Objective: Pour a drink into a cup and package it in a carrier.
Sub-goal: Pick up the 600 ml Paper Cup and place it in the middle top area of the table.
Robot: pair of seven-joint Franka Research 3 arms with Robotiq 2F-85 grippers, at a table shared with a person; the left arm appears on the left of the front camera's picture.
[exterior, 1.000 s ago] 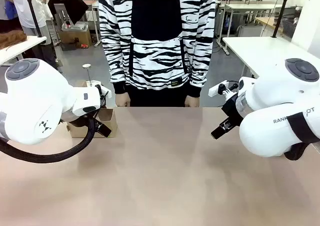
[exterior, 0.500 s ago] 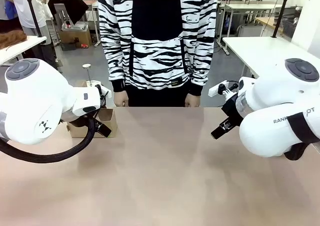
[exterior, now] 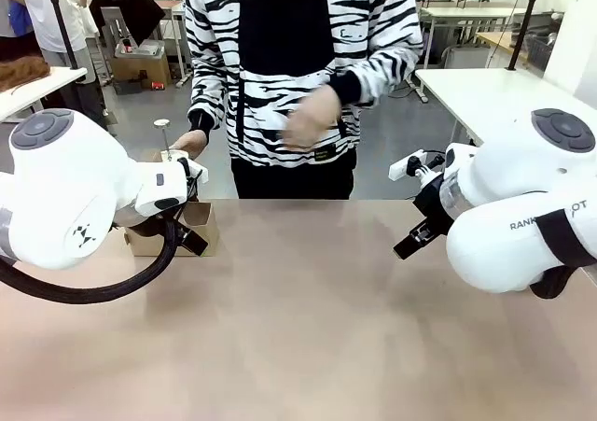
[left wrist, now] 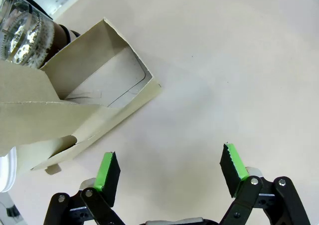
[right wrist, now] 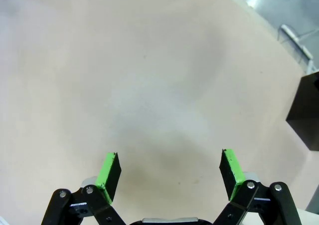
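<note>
The brown cardboard carrier (exterior: 199, 227) stands at the table's far left, partly behind my left arm. In the left wrist view the carrier (left wrist: 94, 93) lies up and to the left, its slot facing me. Behind it at the top left corner is a clear glass jug (left wrist: 22, 28), with the dark brown drink (left wrist: 63, 35) showing at its base. A white curved edge (left wrist: 6, 171) pokes in at the left border; I cannot tell whether it is the cup. My left gripper (left wrist: 169, 171) is open above bare table beside the carrier. My right gripper (right wrist: 169, 171) is open over bare table.
A person in a zebra-striped top (exterior: 298, 76) stands at the far edge, one hand (exterior: 191, 144) above the carrier side, the other hand (exterior: 312, 118) raised at chest height. A black box (right wrist: 305, 112) sits at the right edge of the right wrist view.
The person's hands have lifted from the table's far edge, one toward the carrier side and one to chest height. Both arms have stayed still with their grippers open.
</note>
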